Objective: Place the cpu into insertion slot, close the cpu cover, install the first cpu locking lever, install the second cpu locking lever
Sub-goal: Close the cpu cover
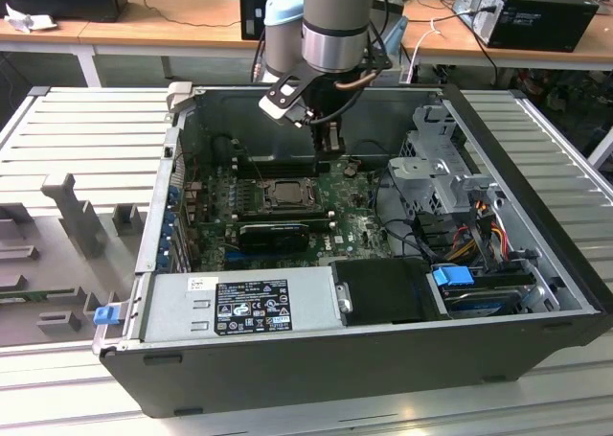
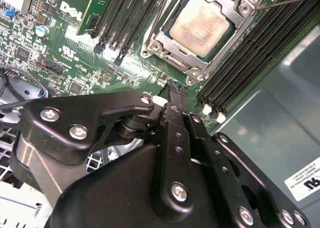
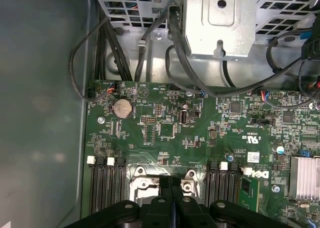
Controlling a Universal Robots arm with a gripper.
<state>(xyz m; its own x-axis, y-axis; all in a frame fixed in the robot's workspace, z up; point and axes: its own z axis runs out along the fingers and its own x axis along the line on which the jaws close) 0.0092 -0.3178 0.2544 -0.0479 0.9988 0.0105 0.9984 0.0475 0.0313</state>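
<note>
Inside the open computer case [image 1: 536, 196], the claw [image 1: 330, 151] hangs over the green motherboard [image 1: 359, 220] with its two black fingers [image 2: 176, 119] pressed flat against each other and nothing visible between them. Just ahead of the fingertips in the second wrist view, the cpu [image 2: 200, 25] lies flat in the insertion slot [image 2: 191, 73], dull silver top facing up. The cpu cover [image 2: 162, 35] is folded down around it, so the chip shows through the square window. A thin metal lever [image 2: 290, 0] juts out from the far corner of the cover, away from the claw; whether it is latched cannot be told. Long black memory slots [image 2: 245, 52] run along both sides of the socket, and one bank passes right beside the fingertips. In the first wrist view the claw [image 3: 170, 180] points at the near edge of the silver socket frame, with a coin cell battery [image 3: 121, 108] farther out on the board and a grey metal drive cage [image 3: 210, 22] beyond that. In the exterior view the socket sits below the claw, a little to the exterior view's left, and a long black card [image 1: 273, 233] lies on its far side from the claw.
</note>
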